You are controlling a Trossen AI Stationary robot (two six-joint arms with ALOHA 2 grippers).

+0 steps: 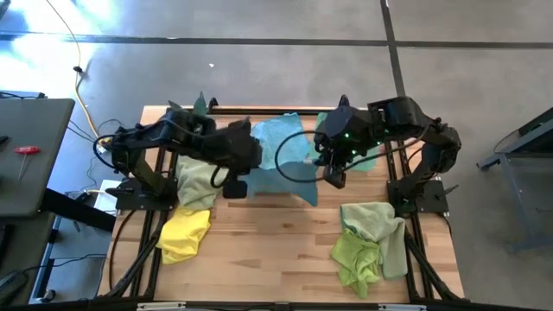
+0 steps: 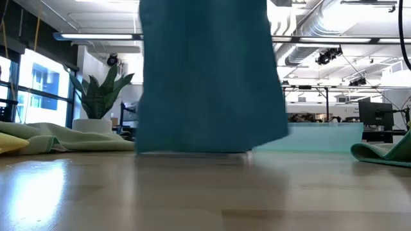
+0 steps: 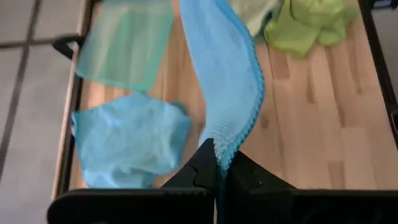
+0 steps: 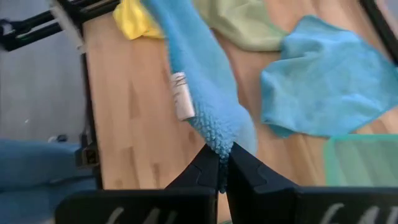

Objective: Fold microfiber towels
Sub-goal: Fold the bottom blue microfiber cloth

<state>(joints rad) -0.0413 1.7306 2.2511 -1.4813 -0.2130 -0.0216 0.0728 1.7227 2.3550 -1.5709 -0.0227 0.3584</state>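
Note:
A blue microfiber towel (image 2: 205,77) hangs like a curtain between my two grippers over the middle of the table. Its top edge (image 3: 227,74) runs from one gripper to the other. In the low view its lower edge (image 2: 192,151) reaches about down to the tabletop. My left gripper (image 1: 235,186) is shut on one top corner and my right gripper (image 1: 333,179) on the other. A second light blue towel (image 3: 130,143) lies crumpled on the table behind it, next to a flat mint green towel (image 3: 124,43). My left gripper pinches the towel's stitched edge at a top corner (image 3: 221,154) between its two fingers, slanting down from the table's left. The towel hangs below and runs off toward the other gripper. My right gripper pinches the opposite top corner (image 4: 219,148) between its two fingers, close to the white label (image 4: 180,94), slanting down from the table's right. The cloth hangs below it.
A pale sage green towel (image 1: 194,177) and a yellow one (image 1: 184,233) lie at the left under my left arm. Lime and sage towels (image 1: 367,246) are heaped at the near right. A potted plant (image 2: 99,96) stands at the far left. Bare wood (image 1: 276,250) lies near the front.

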